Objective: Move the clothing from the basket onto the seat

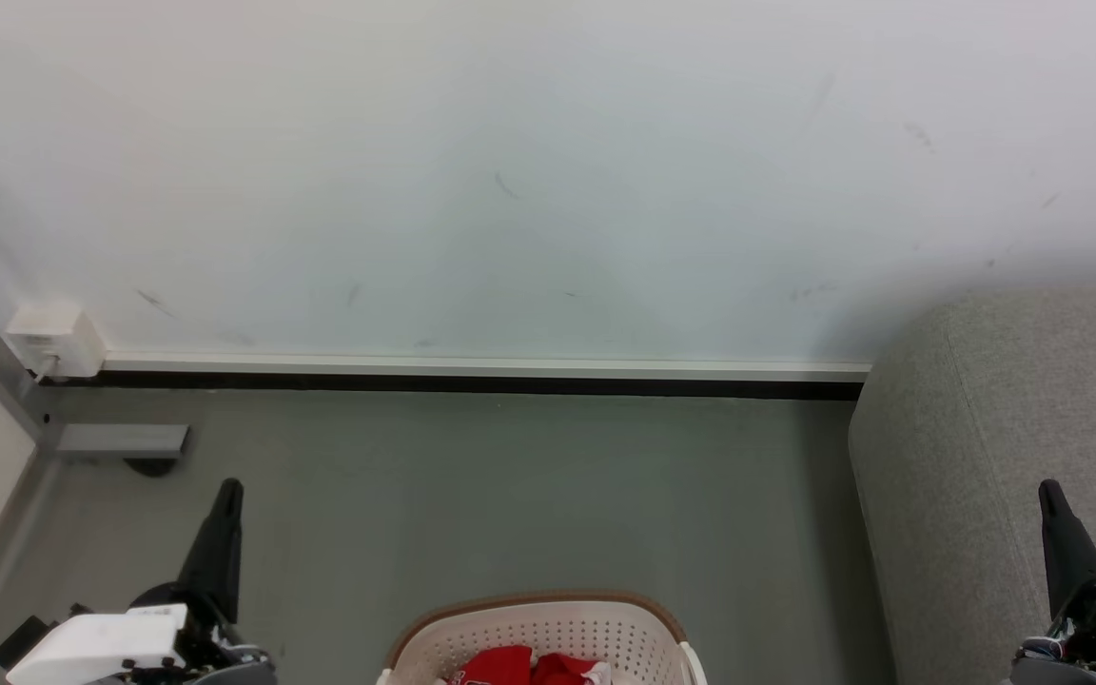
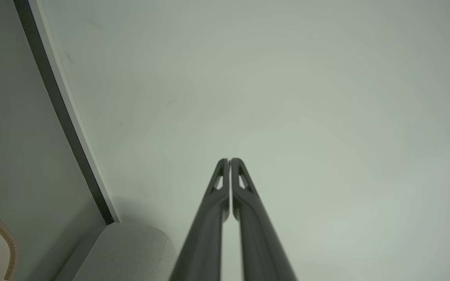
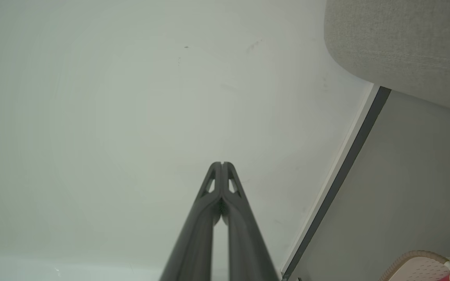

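While both arms hang raised and idle, the clothing [image 1: 519, 666] lies bunched in the basket [image 1: 548, 630], a heap of red cloth with a touch of white showing over the braided rim at the near edge of the head view, roughly midway between the arms. The basket stands on the grey floor [image 1: 510, 495], with the seat [image 1: 1014, 428] rising to its right, a strip of floor between them, and no garment is visible on the part of the seat in view. The left claw [image 1: 227, 504] and the right claw [image 1: 1054, 509] both point toward the far wall [image 1: 510, 143], each with its two dark fingers pressed together at the tips and gripping nothing. By the look of it, the task stands at its opening step, with the reach into the basket not yet begun. The next move likely calls for one claw, perhaps the right as the one nearer the seat, to open, dip below the rim and pinch a fold of the cloth. With the basket only partly in view, a downward bend at the waist would probably help.
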You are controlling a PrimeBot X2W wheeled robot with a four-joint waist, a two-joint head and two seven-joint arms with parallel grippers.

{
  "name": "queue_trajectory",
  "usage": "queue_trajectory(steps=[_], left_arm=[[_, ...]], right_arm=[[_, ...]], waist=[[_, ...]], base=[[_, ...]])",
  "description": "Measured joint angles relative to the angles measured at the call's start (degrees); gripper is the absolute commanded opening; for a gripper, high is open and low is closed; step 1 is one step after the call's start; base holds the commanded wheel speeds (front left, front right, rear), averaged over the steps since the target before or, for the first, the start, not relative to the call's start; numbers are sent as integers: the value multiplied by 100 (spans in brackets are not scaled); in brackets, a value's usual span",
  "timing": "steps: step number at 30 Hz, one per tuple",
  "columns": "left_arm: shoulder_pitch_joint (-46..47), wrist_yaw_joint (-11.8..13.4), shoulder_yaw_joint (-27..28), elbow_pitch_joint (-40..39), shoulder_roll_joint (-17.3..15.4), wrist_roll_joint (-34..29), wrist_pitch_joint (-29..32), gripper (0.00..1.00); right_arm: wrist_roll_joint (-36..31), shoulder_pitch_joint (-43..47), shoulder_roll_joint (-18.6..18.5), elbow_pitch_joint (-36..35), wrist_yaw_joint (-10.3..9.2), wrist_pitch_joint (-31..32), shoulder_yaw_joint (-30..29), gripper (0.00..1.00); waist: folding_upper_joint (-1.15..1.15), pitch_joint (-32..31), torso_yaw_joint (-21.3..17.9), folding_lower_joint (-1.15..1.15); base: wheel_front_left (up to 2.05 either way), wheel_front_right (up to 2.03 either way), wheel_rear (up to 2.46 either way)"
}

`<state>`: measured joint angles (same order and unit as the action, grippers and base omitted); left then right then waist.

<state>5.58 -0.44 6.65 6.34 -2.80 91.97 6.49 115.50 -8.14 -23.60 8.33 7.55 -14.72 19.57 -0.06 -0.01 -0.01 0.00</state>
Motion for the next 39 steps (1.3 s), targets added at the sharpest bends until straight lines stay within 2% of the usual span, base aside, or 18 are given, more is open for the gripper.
queue_trajectory(steps=[17,18,30,39], left_arm=[[0,0,0,0,0,0,0,0],[0,0,0,0,0,0,0,100],[-215,-34,-65,188,49,-9,-191,100],[-213,-131,-78,34,49,-272,-456,100]], right_arm=[[0,0,0,0,0,0,0,0],[0,0,0,0,0,0,0,100],[-164,232,369,83,0,3,103,100],[-664,220,575,-108,0,2,57,100]], waist=[[0,0,0,0],[0,0,0,0],[0,16,10,0],[0,35,24,0]], base=[[0,0,0],[0,0,0],[0,0,0],[0,0,0]])
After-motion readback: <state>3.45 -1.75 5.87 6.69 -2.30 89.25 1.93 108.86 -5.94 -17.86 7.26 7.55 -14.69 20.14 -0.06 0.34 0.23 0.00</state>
